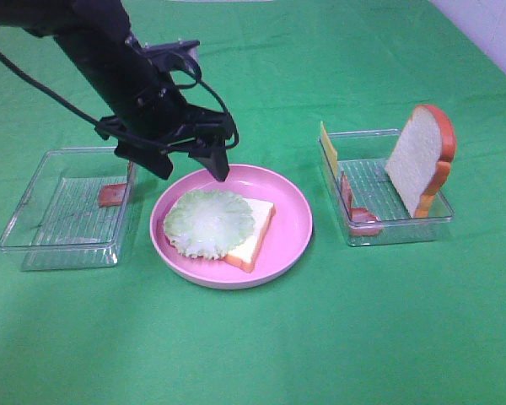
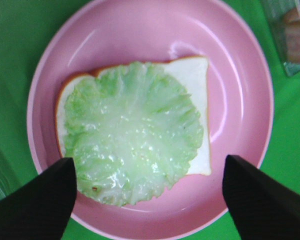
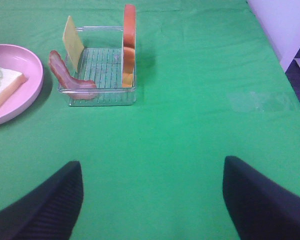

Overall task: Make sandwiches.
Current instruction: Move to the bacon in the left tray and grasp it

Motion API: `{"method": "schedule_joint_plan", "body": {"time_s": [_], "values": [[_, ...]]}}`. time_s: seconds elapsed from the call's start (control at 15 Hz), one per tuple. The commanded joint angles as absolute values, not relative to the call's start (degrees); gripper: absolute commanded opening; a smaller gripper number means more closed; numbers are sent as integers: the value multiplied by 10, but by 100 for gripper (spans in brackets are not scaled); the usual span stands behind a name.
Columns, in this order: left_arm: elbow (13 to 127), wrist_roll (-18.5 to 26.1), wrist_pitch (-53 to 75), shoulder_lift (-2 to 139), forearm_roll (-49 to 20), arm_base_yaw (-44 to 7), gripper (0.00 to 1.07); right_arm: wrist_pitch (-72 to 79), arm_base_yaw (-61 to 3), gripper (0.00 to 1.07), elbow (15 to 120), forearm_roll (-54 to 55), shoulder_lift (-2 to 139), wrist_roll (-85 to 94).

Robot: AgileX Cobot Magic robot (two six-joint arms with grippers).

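The ruffled, pale green lettuce leaf [image 1: 209, 223] lies flat on a white toy bread slice [image 1: 257, 234] with an orange-brown crust. It covers most of the slice and leaves one corner bare. Both rest inside the round pink plate [image 1: 293, 221], near the middle of the green tablecloth [image 1: 320, 346].

The black left gripper [image 1: 191, 162] hangs over the far-left part of the plate. Its jaws are spread wide with nothing between them. In the left wrist view the two dark fingers [image 2: 35, 200] stand on either side of the lettuce, clear of it.

Just right of the plate sits a clear plastic rectangular tray [image 1: 405, 226]. A second bread slice [image 1: 417, 160] stands on edge in it, leaning against the right wall. A thin yellow cheese square [image 1: 327, 148] leans at the left wall and rises above it. A pinkish-red bacon strip [image 1: 354, 211] curls at the near-left corner.

Left of the plate is another clear tray [image 1: 34, 211]. A small reddish-brown piece [image 1: 112, 196] lies by its wall nearest the plate; it is probably bacon, but too small to be sure.

The right gripper [image 3: 152, 165] shows only in its own wrist view. It is over bare cloth, well apart from the tray that holds the bread, and its jaws are wide apart and empty.
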State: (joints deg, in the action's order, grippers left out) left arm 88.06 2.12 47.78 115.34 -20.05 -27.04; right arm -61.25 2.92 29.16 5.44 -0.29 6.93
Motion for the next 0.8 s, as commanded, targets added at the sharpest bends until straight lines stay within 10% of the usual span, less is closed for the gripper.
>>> {"method": "schedule_joint_plan", "body": {"time_s": [0.07, 0.33, 0.8], "values": [[907, 0, 486, 1135, -187, -271, 77, -607, 32, 74, 290, 54, -10, 74], [1000, -166, 585, 1132, -55, -267, 77, -607, 32, 74, 290, 54, -10, 74], [1021, -209, 678, 1153, 19, -213, 77, -607, 32, 74, 290, 54, -10, 74]]}}
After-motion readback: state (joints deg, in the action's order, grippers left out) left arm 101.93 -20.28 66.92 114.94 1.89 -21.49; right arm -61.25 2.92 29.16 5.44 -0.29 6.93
